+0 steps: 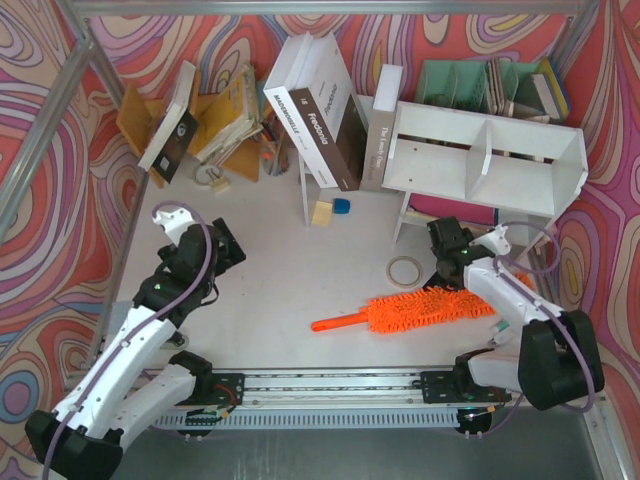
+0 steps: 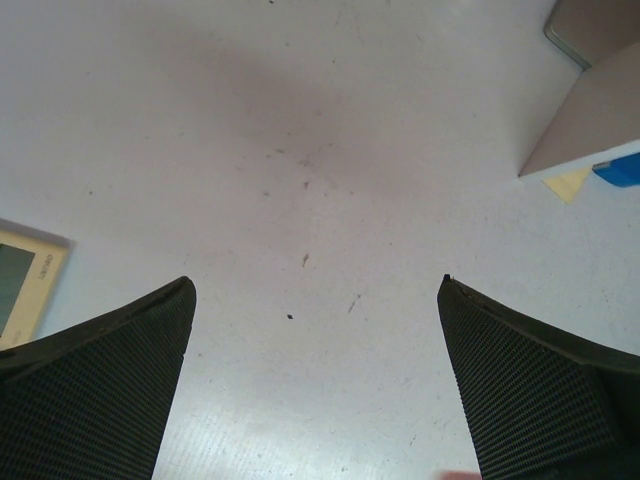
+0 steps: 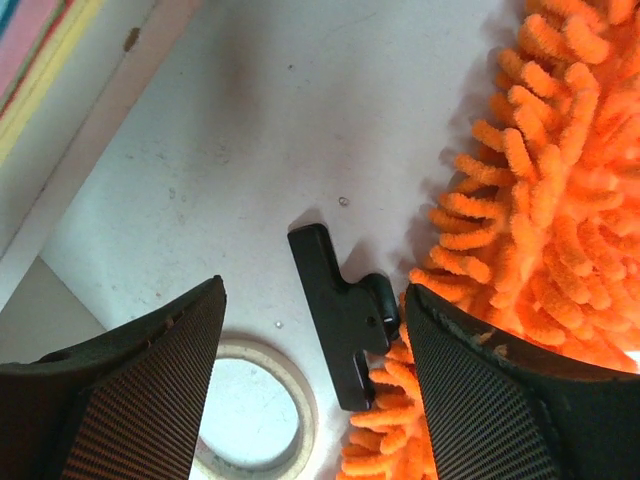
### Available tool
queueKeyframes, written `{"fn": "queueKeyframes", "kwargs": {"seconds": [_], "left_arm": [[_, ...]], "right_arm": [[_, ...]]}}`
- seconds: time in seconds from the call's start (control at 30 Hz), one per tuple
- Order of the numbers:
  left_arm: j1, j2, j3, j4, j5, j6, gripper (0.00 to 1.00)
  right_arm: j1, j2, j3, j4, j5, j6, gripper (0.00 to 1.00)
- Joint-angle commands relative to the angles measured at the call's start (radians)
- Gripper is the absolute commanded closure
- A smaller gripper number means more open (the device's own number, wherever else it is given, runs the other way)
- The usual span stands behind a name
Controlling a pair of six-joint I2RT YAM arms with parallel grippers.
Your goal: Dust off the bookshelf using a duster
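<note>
The orange duster [image 1: 425,306] lies flat on the table, its fluffy head to the right and its slim handle [image 1: 338,323] pointing left. The white bookshelf [image 1: 485,160] stands behind it at the right, with two open compartments. My right gripper [image 1: 445,265] hovers open just over the near end of the head, holding nothing. In the right wrist view, the right gripper [image 3: 312,290] has the shaggy head [image 3: 545,200] against its right finger, and a black clip [image 3: 340,310] lies on the table between the jaws. My left gripper [image 1: 225,250] [image 2: 315,281] is wide open above bare table.
A tape ring [image 1: 404,269] [image 3: 255,420] lies just left of the right gripper. Books [image 1: 315,110] lean at the back, and a mint-green organizer [image 1: 490,85] stands behind the shelf. A yellow pad [image 1: 322,212] and a blue item [image 1: 342,206] sit mid-table. A small beige device [image 2: 25,285] lies by the left gripper.
</note>
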Motion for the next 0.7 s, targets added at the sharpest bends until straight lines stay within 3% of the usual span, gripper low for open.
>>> {"fn": "queueKeyframes", "kwargs": {"seconds": [0.0, 0.13, 0.37, 0.67], "left_arm": [[-0.032, 0.025, 0.014, 0.041, 0.043, 0.04, 0.02], [-0.084, 0.067, 0.037, 0.058, 0.056, 0.065, 0.02], [-0.158, 0.121, 0.067, 0.081, 0.065, 0.097, 0.02], [-0.185, 0.151, 0.072, 0.08, 0.025, 0.1, 0.02]], "right_arm": [[-0.002, -0.079, 0.044, -0.114, -0.018, -0.043, 0.32], [0.029, -0.165, 0.041, -0.195, -0.064, -0.055, 0.31], [0.101, -0.206, 0.061, -0.404, -0.086, 0.063, 0.31], [0.105, -0.223, -0.022, -0.46, -0.13, 0.158, 0.34]]}}
